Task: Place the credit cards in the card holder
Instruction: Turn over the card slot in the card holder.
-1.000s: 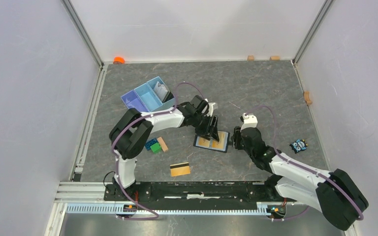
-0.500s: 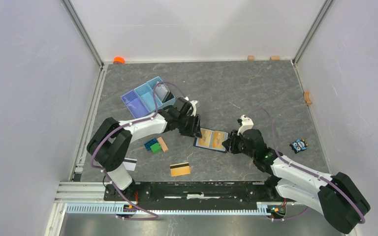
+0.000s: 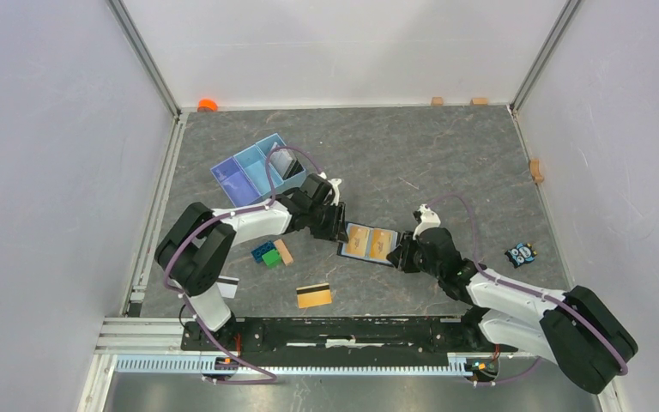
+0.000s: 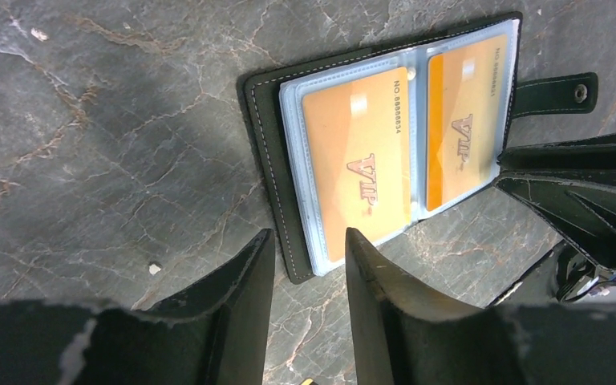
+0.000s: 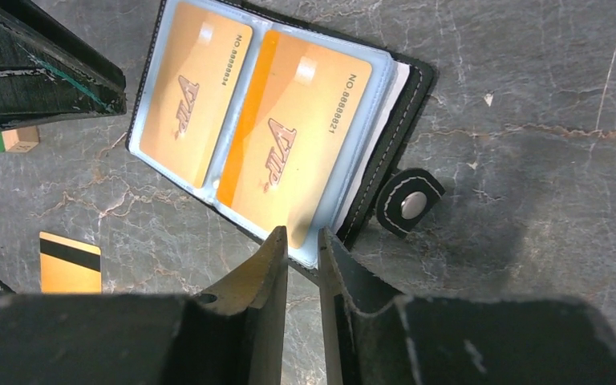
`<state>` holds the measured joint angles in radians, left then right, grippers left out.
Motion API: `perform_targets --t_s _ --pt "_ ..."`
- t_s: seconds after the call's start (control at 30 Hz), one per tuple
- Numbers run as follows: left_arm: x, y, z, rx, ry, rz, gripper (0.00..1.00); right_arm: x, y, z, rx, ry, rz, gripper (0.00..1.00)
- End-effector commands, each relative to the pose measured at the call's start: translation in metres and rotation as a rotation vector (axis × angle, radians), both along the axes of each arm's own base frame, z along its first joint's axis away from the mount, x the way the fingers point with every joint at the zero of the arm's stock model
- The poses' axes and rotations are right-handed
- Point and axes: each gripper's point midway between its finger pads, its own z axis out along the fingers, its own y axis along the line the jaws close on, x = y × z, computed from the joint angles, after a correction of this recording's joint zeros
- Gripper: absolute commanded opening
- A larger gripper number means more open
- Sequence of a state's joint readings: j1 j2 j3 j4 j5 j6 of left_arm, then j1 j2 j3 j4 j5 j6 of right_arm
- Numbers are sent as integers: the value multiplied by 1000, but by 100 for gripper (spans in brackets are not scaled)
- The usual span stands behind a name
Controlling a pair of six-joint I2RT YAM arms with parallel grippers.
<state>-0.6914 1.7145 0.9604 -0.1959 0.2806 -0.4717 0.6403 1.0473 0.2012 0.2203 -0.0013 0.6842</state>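
Far left, by your left arm's base: white card (image 3: pixel 227 286) with a dark stripe, flat on the table, partly under the arm.
Behind it: blue tray (image 3: pixel 249 167), three compartments.
Green and blue bricks (image 3: pixel 266 255) with a wooden block (image 3: pixel 284 251) touching them.
Near edge, in the open: loose gold card (image 3: pixel 314 295), stripe side up, well apart from the holder.
Left gripper (image 4: pixel 309 241): low at the holder's left corner. Jaws parted, bare table showing between them, nothing grasped.
Centre: card holder (image 3: pixel 369 244), lying open and flat, snap tab (image 5: pixel 407 202) out to the right. Two gold VIP cards (image 4: pixel 361 160) sit in its clear sleeves, side by side.
Right gripper (image 5: pixel 302 237): at the holder's right edge, jaws close together. You cannot tell whether they pinch the edge.
Far right: small dark toy (image 3: pixel 522 254), alone.
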Motion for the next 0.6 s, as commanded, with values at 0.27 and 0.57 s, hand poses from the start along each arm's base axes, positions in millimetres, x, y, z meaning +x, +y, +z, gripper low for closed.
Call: perform_targets --t_s 0.27,0.57 --pt "2 -2 -12 -8 -21 -27 39 5 5 -3 51 2 -35 24" --pt "-4 -3 -19 -28 7 -25 29 7 19 8 166 -5 -38 24"
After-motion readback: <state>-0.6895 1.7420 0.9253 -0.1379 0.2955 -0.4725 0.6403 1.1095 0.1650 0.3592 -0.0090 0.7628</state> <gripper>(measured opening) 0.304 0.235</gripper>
